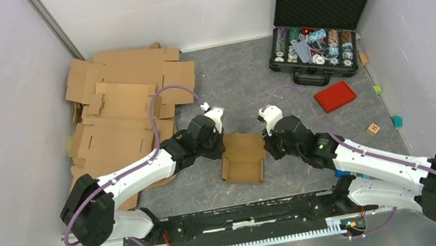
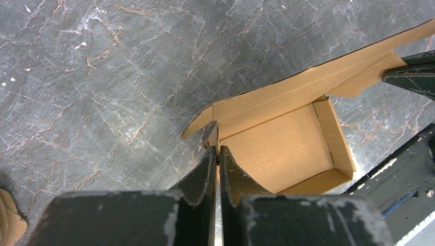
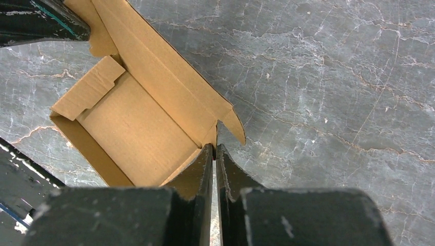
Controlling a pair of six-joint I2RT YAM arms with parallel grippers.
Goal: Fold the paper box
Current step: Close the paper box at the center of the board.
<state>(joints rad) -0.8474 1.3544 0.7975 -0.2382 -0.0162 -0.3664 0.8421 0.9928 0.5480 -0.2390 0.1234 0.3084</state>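
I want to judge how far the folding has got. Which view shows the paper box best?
Top external: nearly the whole paper box is in view, flaps included, between the left gripper and right gripper. Each wrist view shows only the open tray, one long flap and a pinched corner.

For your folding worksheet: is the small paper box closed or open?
Open, partly folded: the paper box shows its bare inside floor, low walls standing, lid flap not folded over.
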